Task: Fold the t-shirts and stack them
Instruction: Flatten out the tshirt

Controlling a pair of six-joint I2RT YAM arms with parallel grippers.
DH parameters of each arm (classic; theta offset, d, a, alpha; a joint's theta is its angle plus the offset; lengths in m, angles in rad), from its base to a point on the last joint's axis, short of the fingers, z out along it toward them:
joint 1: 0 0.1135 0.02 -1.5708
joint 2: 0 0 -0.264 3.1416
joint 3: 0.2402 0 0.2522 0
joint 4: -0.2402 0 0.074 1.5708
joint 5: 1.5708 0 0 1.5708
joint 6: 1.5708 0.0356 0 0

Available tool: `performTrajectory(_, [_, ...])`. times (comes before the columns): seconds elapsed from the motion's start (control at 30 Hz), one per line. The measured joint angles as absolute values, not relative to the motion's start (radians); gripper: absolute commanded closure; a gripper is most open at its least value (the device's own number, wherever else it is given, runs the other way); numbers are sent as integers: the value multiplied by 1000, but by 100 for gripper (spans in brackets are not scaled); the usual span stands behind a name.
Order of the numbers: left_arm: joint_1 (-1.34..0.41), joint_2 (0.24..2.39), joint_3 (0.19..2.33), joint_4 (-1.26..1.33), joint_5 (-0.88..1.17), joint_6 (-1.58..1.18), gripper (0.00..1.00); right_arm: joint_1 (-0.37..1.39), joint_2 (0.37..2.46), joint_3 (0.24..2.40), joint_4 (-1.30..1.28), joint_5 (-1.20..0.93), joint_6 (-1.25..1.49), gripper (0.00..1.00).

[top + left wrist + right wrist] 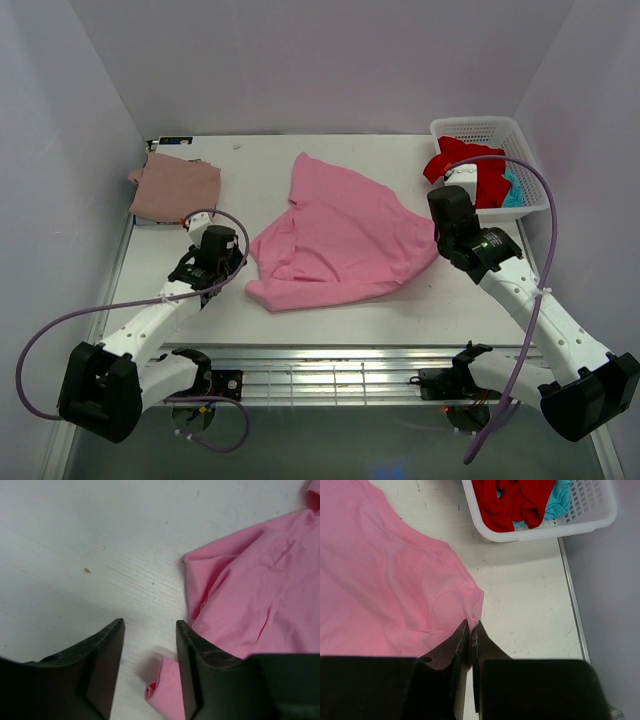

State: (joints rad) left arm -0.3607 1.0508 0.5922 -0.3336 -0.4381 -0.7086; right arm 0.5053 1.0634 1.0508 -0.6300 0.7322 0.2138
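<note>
Lying slantwise far-to-near, pink t-shirt (340,235), right tool (471,626) pinching its edge, left tool (149,625) wide.

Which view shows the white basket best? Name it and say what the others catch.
Top external: nearly the whole basket shows, with the red shirt and teal shirt inside. Right wrist shows only one end of it, cut off by the frame edge, with the same shirts. Left wrist misses it.

Pink tee (340,235): bright pink, plain.
Rose tee (175,190): dusty rose, plain.
Red tee (462,157): solid red.
Teal tee (513,190): teal, plain.
Basket (482,125): white, latticed.
Table (420,300): white, faintly scuffed.
Arms (150,325): white with black joints.
Cables (553,235): purple.
</note>
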Motion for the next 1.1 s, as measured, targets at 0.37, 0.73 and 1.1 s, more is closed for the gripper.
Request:
performTrajectory(0.37, [-507,1143,502,-310,-353,-746,53,505,1065,997,-628,714,235,92])
performTrajectory(0.73, [-554,1133,465,-298,-329,-781,50,505,1067,972,-623,695,245,92])
performTrajectory(1.1, [-582,1139,464,-234,-313,-786,51,505,1074,970,-623,684,250,92])
